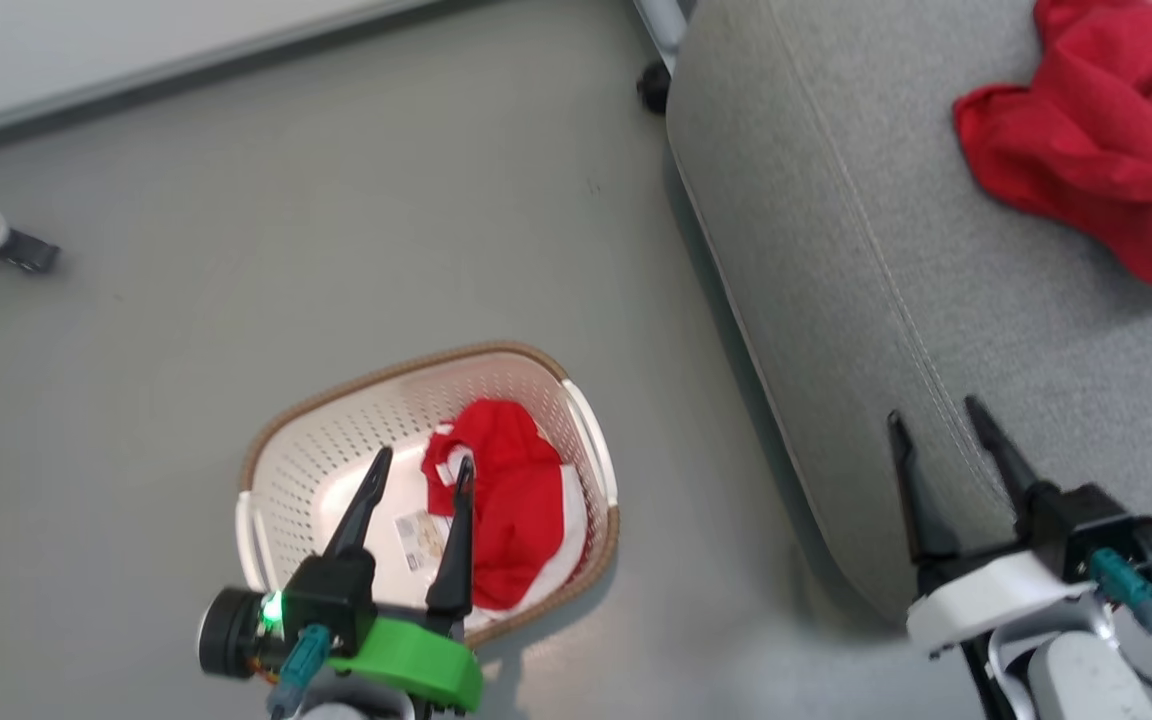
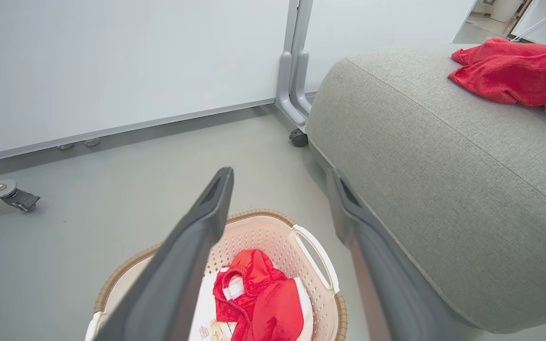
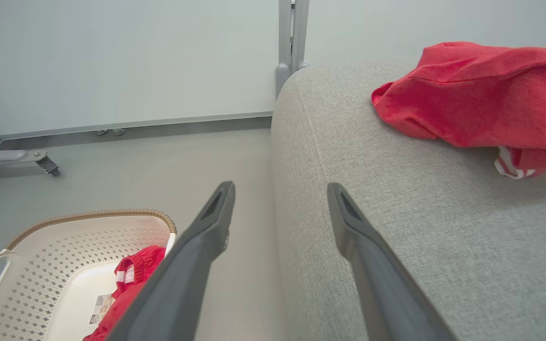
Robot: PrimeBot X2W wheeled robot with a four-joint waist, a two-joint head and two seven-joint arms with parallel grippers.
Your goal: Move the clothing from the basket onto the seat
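- Red clothing, two pieces in all. One [image 1: 511,510] lay in the basket [image 1: 336,450] and the other [image 1: 1106,150] was already up on the seat [image 1: 886,250].
- The basket piece was bunched against the basket's right wall. In the head view its long axis ran near to far, and the end with the white trim pointed away from the robot.
- The seat piece was a crumpled heap near the far right of the cushion, well apart from the edge. It was cut off by the frame, so I couldn't call its full length. From the right wrist view it stretched side to side, with a small striped white bit poking out at its right.
- One basket, sitting on the grey floor [image 1: 336,220] just left of the seat. It had a handle on its left and one on its right, and one paper label [image 1: 421,540] on its bottom beside the red piece.
- One seat, with its rounded edge and seam running diagonally down the head view.
- The left gripper [image 1: 424,460] hung over the basket. Its fingers were spread fully with nothing between them, and the right tip was just at the red fabric's edge.
- The right gripper [image 1: 934,410] hovered over the seat's near edge, its fingers likewise parted and empty.
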